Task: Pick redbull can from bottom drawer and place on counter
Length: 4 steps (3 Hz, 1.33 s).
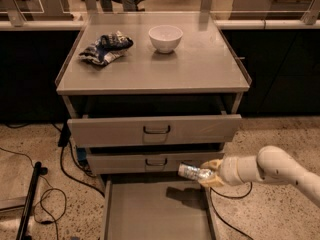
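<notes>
step: lift-out | gripper [207, 175] clenched on redbull can [192, 172], apparently by its end, above bottom drawer [150, 211] | advice: raise clear of upper drawer fronts [200, 129], then set on bench [200, 71] away from bowl [165, 37]

view: high front, looking down | counter [200, 69] mid-range | pincer [208, 174] lower right

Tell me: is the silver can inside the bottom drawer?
Out: the gripper, shut on the redbull can, holds it sideways above the bottom drawer.
</notes>
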Available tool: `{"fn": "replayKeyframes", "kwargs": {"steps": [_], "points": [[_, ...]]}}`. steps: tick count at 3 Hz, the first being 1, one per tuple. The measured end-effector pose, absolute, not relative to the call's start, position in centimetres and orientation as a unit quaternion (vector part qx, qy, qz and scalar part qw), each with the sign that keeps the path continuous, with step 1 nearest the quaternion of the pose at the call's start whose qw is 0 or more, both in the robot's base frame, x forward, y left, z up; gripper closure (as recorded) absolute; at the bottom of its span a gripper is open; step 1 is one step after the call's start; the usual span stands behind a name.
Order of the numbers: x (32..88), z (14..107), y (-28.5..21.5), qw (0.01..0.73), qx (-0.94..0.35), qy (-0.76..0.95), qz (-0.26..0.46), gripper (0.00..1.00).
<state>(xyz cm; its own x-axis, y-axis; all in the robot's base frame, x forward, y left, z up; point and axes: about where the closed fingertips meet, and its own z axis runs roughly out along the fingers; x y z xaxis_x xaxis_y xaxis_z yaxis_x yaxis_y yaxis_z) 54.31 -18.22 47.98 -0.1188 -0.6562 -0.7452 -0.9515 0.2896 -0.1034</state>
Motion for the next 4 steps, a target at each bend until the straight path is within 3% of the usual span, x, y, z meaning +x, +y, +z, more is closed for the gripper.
{"fn": "replayKeyframes", "kwargs": {"steps": [2,4], "points": [[54.5,52.1,-20.9,0.37,-0.553,0.72,0.197,1.0],[55.6,61.6,-21.5,0.4,-0.589,0.692,0.119,1.0]]}}
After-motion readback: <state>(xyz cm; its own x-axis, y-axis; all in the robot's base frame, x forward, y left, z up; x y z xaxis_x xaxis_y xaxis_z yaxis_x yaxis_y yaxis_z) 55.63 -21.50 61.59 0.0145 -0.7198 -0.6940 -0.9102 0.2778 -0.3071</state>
